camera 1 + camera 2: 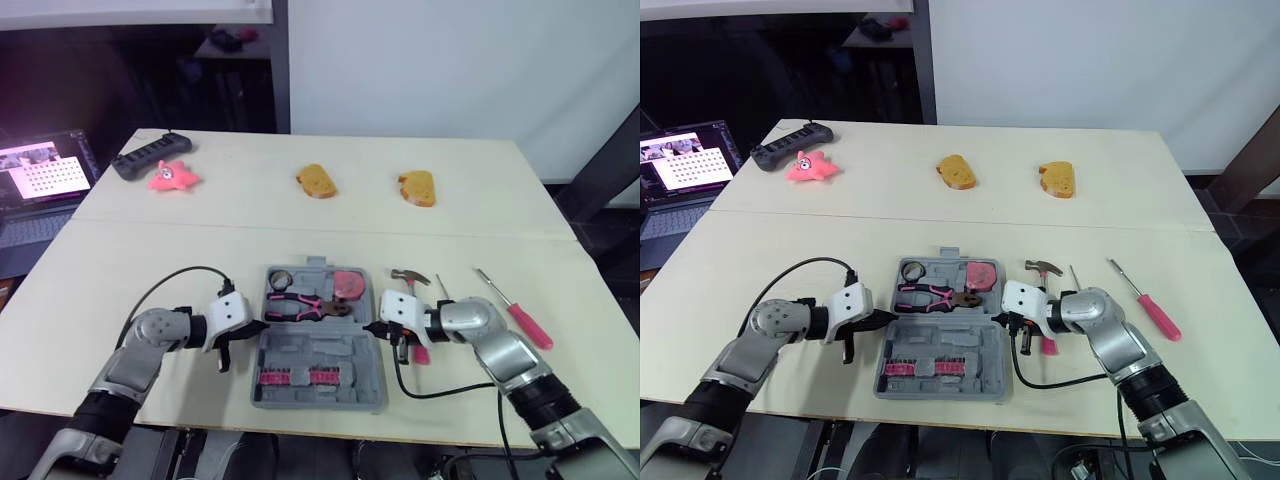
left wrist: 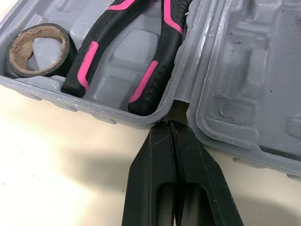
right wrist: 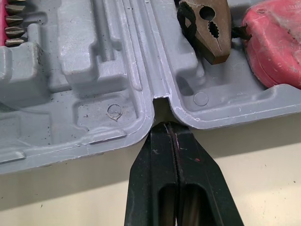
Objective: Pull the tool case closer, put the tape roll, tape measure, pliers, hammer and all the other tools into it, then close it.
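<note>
Left eye view: our case [image 1: 320, 345] lies open on the bench [image 1: 150, 270], hinge axis crosswise. Both clenched empty, the left pincer [image 1: 264, 325] and right pincer [image 1: 369, 327] touch its opposite hinge ends; the hammer [image 1: 408, 276] lies nearest the right.

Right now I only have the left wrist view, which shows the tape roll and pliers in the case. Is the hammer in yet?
Observer: No, the hammer lies outside, just right of the tool case.
Operator: Anything else out there?
Observer: A red-handled screwdriver lies farther right, and a thin shaft shows between the two.
Operator: Where is the right claw?
Observer: The right claw is shut, with its tips at the hinge notch on the case's right side.
</note>
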You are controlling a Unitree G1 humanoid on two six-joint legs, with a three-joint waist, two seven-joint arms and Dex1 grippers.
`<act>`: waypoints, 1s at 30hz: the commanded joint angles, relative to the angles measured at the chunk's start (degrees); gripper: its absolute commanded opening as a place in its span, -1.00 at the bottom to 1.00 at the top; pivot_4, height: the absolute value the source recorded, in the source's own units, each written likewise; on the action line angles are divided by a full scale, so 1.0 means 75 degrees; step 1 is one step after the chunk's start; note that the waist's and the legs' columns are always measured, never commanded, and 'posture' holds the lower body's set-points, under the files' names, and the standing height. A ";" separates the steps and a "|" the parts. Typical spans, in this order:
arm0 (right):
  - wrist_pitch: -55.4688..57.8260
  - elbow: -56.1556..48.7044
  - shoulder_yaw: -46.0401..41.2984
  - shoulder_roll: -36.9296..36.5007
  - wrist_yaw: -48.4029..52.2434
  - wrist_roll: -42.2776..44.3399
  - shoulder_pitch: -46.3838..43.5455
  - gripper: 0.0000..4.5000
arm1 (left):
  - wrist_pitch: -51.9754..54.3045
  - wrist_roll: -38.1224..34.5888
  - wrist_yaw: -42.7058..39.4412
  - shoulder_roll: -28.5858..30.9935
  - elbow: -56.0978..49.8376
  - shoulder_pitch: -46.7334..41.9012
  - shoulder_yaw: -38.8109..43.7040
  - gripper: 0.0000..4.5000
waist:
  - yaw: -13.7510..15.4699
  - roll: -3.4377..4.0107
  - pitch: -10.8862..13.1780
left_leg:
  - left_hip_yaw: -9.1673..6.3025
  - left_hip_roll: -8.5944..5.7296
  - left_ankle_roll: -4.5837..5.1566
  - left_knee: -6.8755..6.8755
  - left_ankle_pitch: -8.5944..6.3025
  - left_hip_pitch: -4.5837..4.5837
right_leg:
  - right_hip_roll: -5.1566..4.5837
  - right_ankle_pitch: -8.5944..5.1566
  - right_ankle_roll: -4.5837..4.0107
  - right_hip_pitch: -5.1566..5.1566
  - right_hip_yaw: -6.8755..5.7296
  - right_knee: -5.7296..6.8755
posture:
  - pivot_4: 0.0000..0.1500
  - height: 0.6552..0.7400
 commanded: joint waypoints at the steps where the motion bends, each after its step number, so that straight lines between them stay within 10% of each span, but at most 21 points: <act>1: 0.0119 -0.0241 0.0200 0.0097 0.0000 -0.0019 0.0116 -1.00 | -0.0296 0.0017 0.0172 -0.0259 -0.0124 -0.0237 -0.0175 -0.99 | 0.0003 0.0000 0.0000 | -0.0001 0.0000 0.0000 0.0000 0.0000 0.0000 | 0.0000 0.0000 0.0000 0.0000 0.0000 0.0000 | 1.00 0.95; 21: 0.0593 -0.0516 -0.0482 -0.0420 0.0263 0.0389 0.0441 -1.00 | -0.0374 -0.0238 0.0142 0.0248 -0.0005 -0.0053 0.0377 -0.99 | -0.0016 0.0000 0.0000 | -0.0003 0.0000 0.0000 -0.0005 0.0000 0.0001 | 0.0000 -0.0001 0.0002 -0.0001 -0.0002 -0.0001 | 1.00 0.95; 30: 0.2253 -0.1776 -0.2422 -0.1073 0.1116 0.3035 0.0858 -0.89 | 0.0729 -0.2276 -0.0709 0.1085 -0.0613 0.0804 0.1958 -0.88 | -0.0146 0.0006 0.0005 | -0.0002 0.0006 0.0001 -0.0021 -0.0001 -0.0001 | 0.0003 -0.0002 0.0002 -0.0014 -0.0002 0.0004 | 1.00 0.95</act>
